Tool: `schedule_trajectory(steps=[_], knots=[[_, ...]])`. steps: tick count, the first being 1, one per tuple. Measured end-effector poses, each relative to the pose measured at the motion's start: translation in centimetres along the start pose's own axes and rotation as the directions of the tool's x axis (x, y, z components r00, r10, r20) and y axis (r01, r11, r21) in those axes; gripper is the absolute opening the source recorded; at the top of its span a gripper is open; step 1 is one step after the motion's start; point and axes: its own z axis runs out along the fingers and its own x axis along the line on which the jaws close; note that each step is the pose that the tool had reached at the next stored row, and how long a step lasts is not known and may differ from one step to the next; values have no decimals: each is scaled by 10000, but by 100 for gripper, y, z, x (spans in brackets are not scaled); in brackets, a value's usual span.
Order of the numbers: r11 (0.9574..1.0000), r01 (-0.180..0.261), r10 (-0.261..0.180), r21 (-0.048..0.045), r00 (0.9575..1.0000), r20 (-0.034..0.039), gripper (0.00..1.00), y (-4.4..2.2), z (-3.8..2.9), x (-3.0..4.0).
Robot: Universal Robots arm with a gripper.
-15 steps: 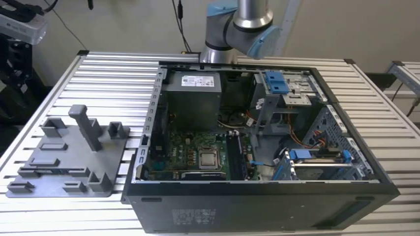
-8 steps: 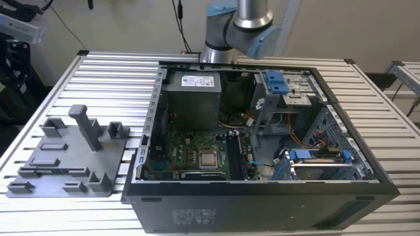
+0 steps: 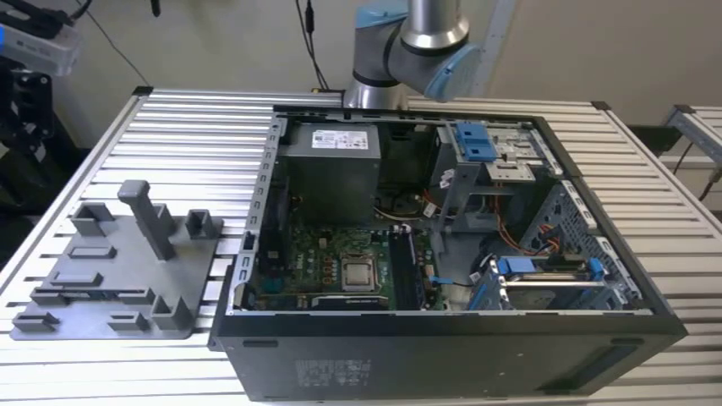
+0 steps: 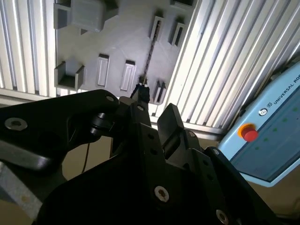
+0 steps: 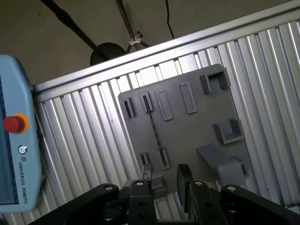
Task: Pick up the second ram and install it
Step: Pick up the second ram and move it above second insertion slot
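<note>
As the exterior view shows: computer case (image 3: 451, 355) laid open on the bench (image 3: 192, 135), grey fixture (image 3: 124, 279) beside it.
First wrist view: second ram (image 5: 155, 133) stood on edge in the fixture; hand (image 5: 165, 177) spread, empty, apart from it.
Second wrist view: second ram (image 4: 149, 63) untouched, judged neither picked up nor installed.

Grey fixture plate (image 3: 186, 283) on slatted table (image 3: 192, 135), nxt to open PC case (image 3: 451, 347).
</note>
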Motion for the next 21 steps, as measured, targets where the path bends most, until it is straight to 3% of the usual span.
schedule_trajectory(steps=[21], knots=[[10000,13,-13,0,10000,-2,36,10,164,-1]])
